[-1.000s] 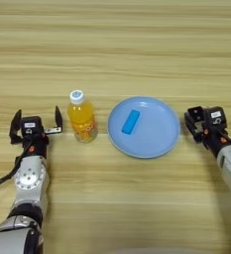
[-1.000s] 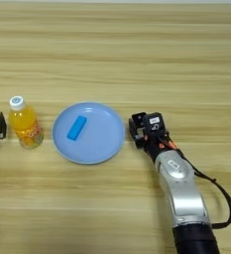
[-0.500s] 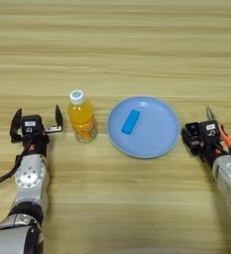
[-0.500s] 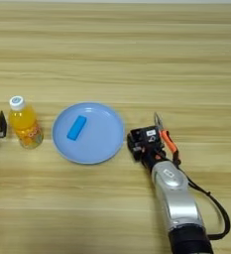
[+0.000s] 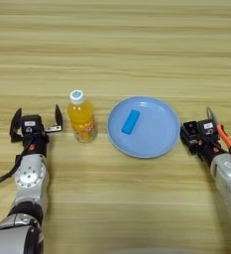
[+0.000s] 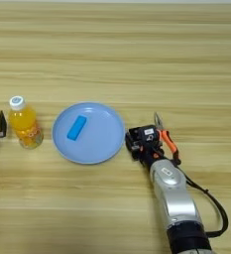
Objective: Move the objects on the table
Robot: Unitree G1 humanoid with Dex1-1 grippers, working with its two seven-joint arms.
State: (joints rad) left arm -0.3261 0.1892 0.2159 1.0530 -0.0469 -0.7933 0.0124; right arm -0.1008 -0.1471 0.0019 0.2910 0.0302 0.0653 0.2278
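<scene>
Resting left gripper [image 5: 35,124], fingers spread wide, empty | right gripper [image 6: 145,141] beside pliers [image 6: 165,138], grip unclear

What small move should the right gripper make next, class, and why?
Probably open the fingers wider by the pliers. The right gripper seems only partly open by them beside the blue plate's rim; the left gripper waits open by the bottle.
</scene>
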